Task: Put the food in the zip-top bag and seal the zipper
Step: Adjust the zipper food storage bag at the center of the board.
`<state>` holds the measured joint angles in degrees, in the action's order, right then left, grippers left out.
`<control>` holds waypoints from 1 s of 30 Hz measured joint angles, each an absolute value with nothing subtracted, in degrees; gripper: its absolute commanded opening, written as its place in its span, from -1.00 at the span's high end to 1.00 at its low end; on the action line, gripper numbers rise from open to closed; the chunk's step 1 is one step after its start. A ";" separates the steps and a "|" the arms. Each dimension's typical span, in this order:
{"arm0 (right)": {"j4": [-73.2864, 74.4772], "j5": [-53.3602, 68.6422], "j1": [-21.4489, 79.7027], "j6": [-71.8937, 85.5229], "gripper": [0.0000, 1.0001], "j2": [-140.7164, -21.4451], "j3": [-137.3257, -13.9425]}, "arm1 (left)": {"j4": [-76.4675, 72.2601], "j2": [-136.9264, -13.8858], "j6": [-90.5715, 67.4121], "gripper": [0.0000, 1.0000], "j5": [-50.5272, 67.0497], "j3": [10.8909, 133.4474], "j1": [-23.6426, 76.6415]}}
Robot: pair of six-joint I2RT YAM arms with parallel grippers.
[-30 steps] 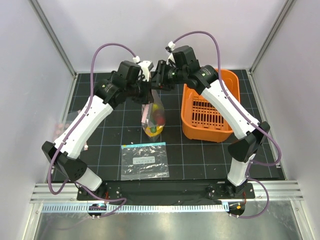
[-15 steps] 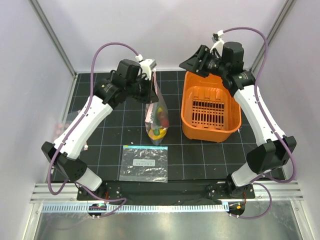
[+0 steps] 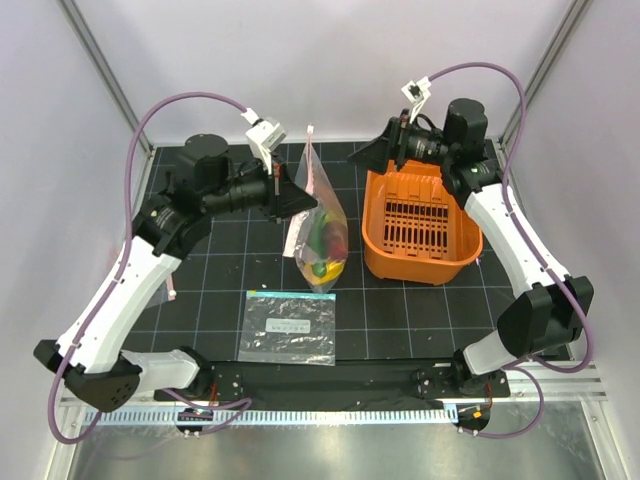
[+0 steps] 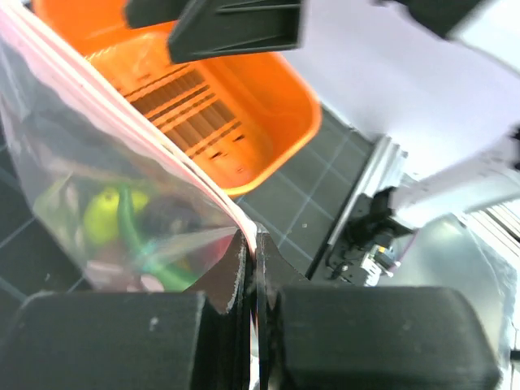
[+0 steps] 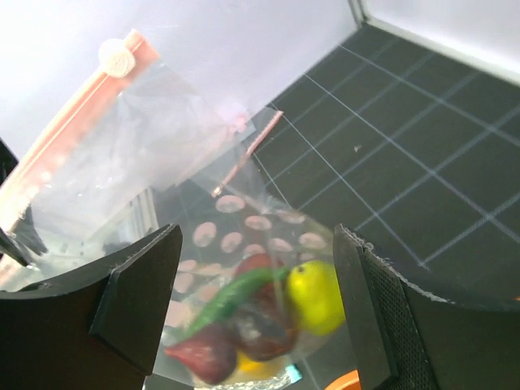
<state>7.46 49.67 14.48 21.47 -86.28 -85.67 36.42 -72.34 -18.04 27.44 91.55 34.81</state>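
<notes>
The zip-top bag (image 3: 322, 215) hangs in the air, held up by its pink zipper (image 3: 307, 160). My left gripper (image 3: 296, 200) is shut on the zipper strip; the left wrist view shows the pink strip (image 4: 162, 150) pinched between the closed fingertips (image 4: 253, 244). The food (image 3: 322, 250) sits in the bag's bottom: a yellow-green round fruit (image 5: 313, 296), a slim green chili (image 5: 231, 296), a dark maroon piece (image 5: 264, 329) and a bit of yellow pepper (image 5: 262, 367). My right gripper (image 3: 372, 155) is open and empty, off to the bag's right, apart from it, fingers (image 5: 138, 301) spread wide.
The orange basket (image 3: 440, 262) stands right of the bag, under my right wrist. A second clear bag with a teal strip and white label (image 3: 288, 325) lies flat on the black mat in front. White walls enclose the back and sides.
My right gripper let go of the bag and swung right, above the basket. My left arm rose and turned and now holds the bag alone, tilted.
</notes>
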 measured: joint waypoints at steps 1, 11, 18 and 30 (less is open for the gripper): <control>6.31 51.22 14.06 21.61 -0.64 -86.28 -85.69 | 36.10 -71.64 -17.67 1.00 28.84 91.55 34.81; -15.53 67.20 12.53 28.84 -0.76 -86.76 -85.27 | 35.09 -70.39 -19.77 0.99 46.98 91.53 34.81; -36.40 73.76 13.10 41.34 -0.77 -86.91 -82.85 | 33.19 -69.49 -23.20 1.00 56.23 91.90 34.81; -69.80 75.13 18.68 77.03 -0.11 -91.90 -85.60 | 26.94 -69.45 -29.47 0.99 64.18 93.01 35.20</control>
<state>-69.80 75.13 18.68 77.03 -91.90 -85.60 26.94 -69.45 -29.47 64.18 93.01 35.20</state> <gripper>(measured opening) 0.744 0.024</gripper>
